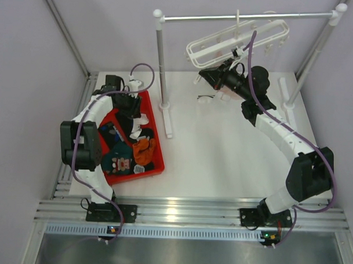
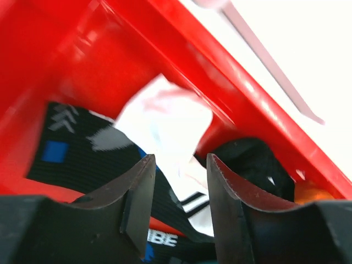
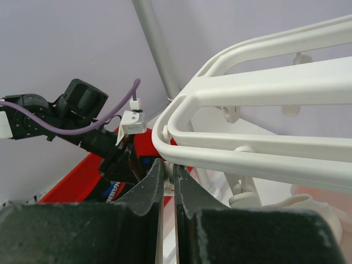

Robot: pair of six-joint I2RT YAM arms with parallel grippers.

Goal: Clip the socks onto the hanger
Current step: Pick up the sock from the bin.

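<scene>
Over a crumpled white sock (image 2: 165, 118) in the red plastic tray (image 2: 143, 55), the fingers of the left gripper (image 2: 180, 159) are held apart; neighbouring black socks (image 2: 77, 148) could be snagged. The right gripper (image 3: 169, 164) is clamped, it seems, on a clip (image 3: 168, 177) of the white plastic grid hanger (image 3: 264, 91), which could be tugged askew.

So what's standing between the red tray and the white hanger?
The metal rail's white post, standing on the table between tray and hanger. The top view shows it.
</scene>
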